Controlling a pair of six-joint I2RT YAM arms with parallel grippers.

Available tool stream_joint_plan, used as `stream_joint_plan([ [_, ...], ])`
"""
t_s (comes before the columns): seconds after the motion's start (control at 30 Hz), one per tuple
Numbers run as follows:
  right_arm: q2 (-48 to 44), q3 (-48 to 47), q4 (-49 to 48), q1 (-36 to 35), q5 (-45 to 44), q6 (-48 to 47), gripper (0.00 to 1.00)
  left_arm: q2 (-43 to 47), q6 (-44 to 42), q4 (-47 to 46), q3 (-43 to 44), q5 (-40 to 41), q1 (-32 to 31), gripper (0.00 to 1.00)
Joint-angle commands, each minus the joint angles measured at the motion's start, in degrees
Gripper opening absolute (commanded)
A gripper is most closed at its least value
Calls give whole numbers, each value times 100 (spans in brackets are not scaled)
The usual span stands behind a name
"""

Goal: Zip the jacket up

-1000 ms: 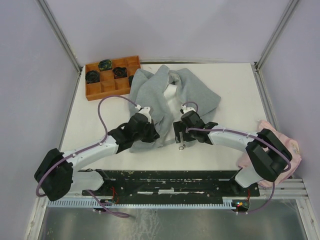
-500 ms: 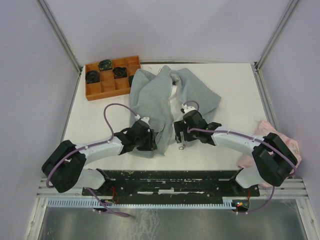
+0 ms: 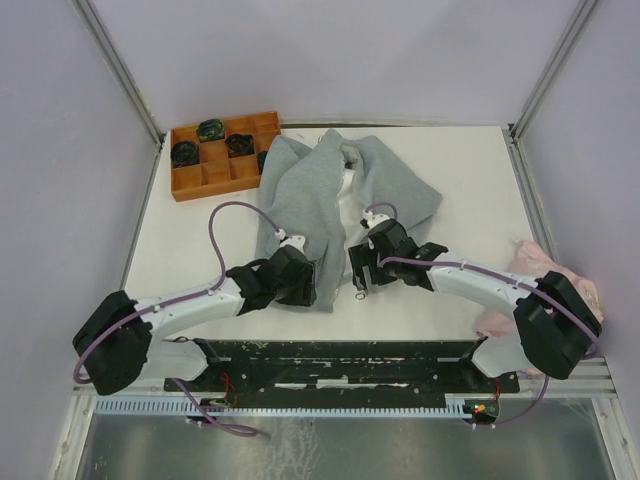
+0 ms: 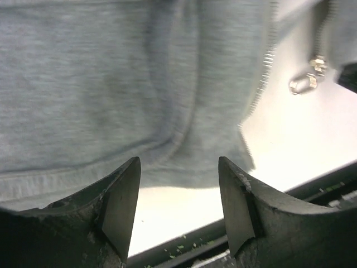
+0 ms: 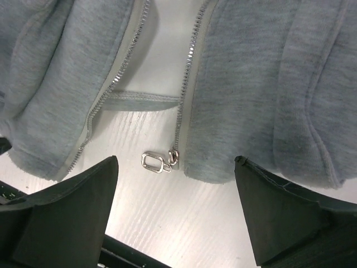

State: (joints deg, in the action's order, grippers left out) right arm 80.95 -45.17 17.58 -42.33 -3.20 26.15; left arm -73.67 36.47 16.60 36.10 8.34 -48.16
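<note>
Left gripper: my left gripper [image 4: 178, 192] has its two fingers [image 4: 120, 206] spread, and nothing is pinched between them.
At my left tips: the bottom hem of the jacket [image 4: 111, 100] lies just past them and dips a little into the gap. It does not touch either pad as far as I can see.
Right gripper: my right gripper [image 5: 175, 187] stands with its fingers [image 5: 61, 218] set wide apart and holds nothing. It hangs over the lower corner of the jacket's right panel and the table beside it.
At my right tips: the zipper pull [image 5: 156, 162], a small metal ring, lies flat on the table between my two pads, touched by neither.
Zipper: the pull hangs from the slider at the bottom of the tooth row on my right. The other tooth row runs apart from it on my left, with white showing between the two, so the front is open.
Arms: in the overhead view my left gripper [image 3: 298, 280] is at the near edge of the left front panel. My right gripper [image 3: 362, 268] is beside it at the right panel's lower corner.
Jacket, whole: it is light grey and lies mid-table [image 3: 310, 190], with its bottom hem toward my bases.
Tray: an orange compartment tray [image 3: 188, 188] sits at the far left, just beside the jacket's far left edge. Dark round things sit in some of its cells.
Pink cloth: a pale pink cloth [image 3: 585, 300] is bunched at the right edge, well apart from the jacket.
Table: the white top [image 3: 190, 250] shows around everything.
</note>
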Motion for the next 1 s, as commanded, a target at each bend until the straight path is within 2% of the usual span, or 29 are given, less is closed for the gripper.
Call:
stream_joint_plan([
  [0.0,-244,-344,300,12,-106,-185,92,636,175,440,435,405,-334,65],
  [0.2,-147,-446,563,12,-276,-244,88,651,267,266,556,306,-642,59],
  [0.4,298,-755,774,16,-224,-392,76,-218,117,-390,801,35,-854,50],
  [0.57,675,-938,854,16,-108,-439,67,-778,179,-645,605,11,-862,43],
  [0.7,885,-1044,920,22,-189,-503,60,-962,274,-819,333,97,-863,40],
  [0.97,1103,-1122,1136,22,-255,-559,56,-1219,373,-982,81,22,-884,40],
])
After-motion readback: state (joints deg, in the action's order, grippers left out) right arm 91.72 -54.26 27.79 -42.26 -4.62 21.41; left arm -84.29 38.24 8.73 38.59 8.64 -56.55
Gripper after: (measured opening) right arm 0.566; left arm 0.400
